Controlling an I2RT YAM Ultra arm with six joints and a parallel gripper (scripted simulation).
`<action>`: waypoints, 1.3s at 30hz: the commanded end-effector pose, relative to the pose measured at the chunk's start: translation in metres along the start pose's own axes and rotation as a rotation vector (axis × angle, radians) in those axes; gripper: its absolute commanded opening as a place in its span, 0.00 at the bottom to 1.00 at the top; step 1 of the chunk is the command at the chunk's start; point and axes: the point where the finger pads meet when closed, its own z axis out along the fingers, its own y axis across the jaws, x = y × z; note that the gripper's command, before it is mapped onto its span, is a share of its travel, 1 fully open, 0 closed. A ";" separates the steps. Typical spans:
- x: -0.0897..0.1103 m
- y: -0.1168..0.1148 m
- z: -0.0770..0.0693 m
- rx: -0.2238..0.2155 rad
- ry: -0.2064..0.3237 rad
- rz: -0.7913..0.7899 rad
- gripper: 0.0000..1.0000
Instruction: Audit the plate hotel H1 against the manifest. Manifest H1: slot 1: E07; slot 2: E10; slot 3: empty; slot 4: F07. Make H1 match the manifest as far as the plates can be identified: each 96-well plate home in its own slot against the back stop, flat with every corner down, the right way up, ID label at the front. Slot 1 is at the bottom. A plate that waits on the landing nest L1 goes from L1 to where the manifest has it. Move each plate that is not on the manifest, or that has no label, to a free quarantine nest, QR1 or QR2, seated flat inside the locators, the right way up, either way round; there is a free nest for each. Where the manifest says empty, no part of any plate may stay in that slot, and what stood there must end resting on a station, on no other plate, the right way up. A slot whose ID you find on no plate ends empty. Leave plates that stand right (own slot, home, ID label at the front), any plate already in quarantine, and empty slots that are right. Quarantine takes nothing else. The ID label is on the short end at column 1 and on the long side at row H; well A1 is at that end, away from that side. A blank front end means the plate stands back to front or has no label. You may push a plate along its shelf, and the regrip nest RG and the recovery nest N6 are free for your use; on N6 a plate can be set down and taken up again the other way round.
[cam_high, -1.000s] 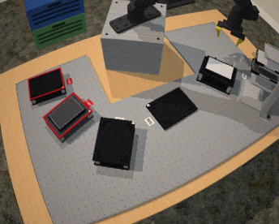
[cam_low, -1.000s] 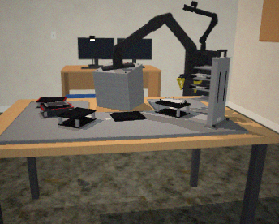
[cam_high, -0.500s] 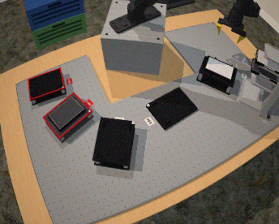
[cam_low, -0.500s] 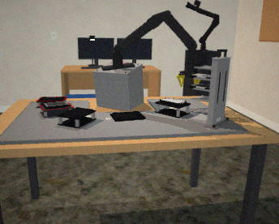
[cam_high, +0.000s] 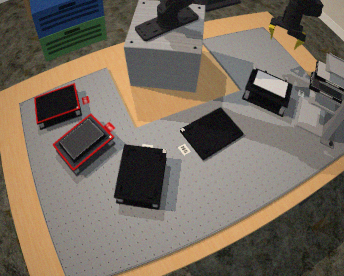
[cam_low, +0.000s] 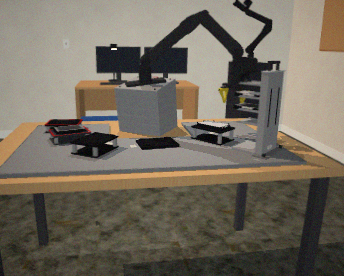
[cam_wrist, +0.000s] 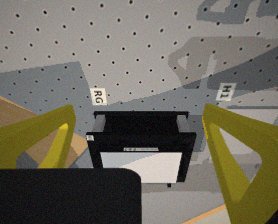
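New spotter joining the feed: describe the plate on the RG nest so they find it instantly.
Start at the grey pedestal under the arm, then look toward the plate hotel. Between them a raised black nest holds the plate; it alone shows a pale, near-white top.

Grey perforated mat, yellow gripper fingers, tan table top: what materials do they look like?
Grey perforated mat: likely matte metal breadboard, with a regular hole grid. Yellow fingers of the open gripper: probably plastic, uniform colour with cut-out windows. Tan table top: looks like wood or laminate, smooth, faint visible grain.
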 end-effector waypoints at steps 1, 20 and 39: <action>-0.011 -0.009 -0.031 0.042 -0.037 0.003 1.00; -0.011 -0.010 -0.031 0.044 -0.038 0.004 1.00; -0.010 -0.008 -0.058 0.041 -0.038 0.003 1.00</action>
